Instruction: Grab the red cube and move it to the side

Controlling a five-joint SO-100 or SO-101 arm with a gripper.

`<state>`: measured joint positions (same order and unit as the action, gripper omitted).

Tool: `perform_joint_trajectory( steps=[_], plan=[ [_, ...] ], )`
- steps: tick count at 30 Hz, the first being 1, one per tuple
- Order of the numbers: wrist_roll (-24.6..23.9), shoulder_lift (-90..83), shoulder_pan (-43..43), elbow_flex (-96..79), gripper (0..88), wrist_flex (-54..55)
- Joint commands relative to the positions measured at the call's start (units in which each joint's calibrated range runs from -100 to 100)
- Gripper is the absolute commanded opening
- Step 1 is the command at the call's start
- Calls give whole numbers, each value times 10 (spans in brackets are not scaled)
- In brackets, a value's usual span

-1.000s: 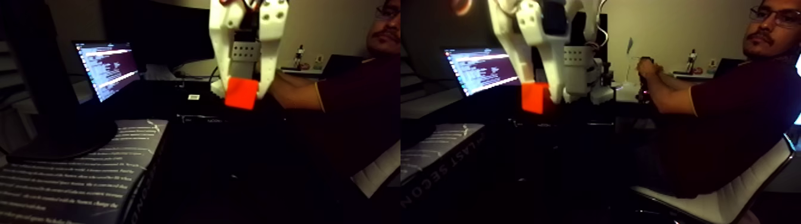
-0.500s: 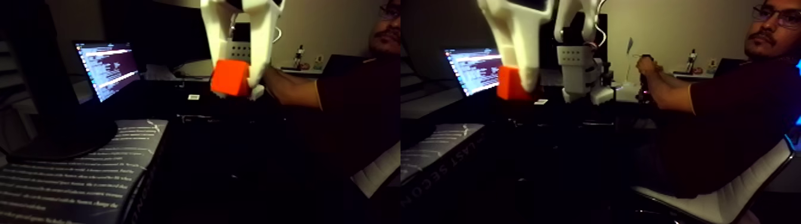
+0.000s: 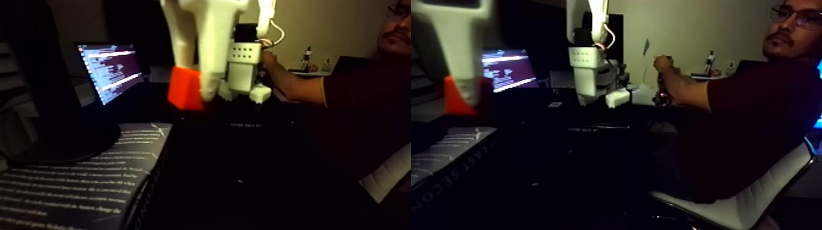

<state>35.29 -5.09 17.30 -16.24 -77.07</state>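
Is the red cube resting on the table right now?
No, the red cube is held off the dark table in the white gripper, in front of the laptop.

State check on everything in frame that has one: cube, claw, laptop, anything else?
red cube: held in the claw, lifted clear of the dark desk.
claw: shut on the red cube, pointing down.
laptop: lid open, screen lit with lines of text.
book: lying flat, closed.
person's hand: gripping a second small arm at the back.
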Motion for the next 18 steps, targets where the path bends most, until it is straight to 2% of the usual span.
perform_joint_trajectory(
  steps=[1,8,18],
  plan=[
    [-2,25,24,57,22,3],
    [-3,72,58,79,22,3],
    [-38,92,83,79,22,6]
  ],
)
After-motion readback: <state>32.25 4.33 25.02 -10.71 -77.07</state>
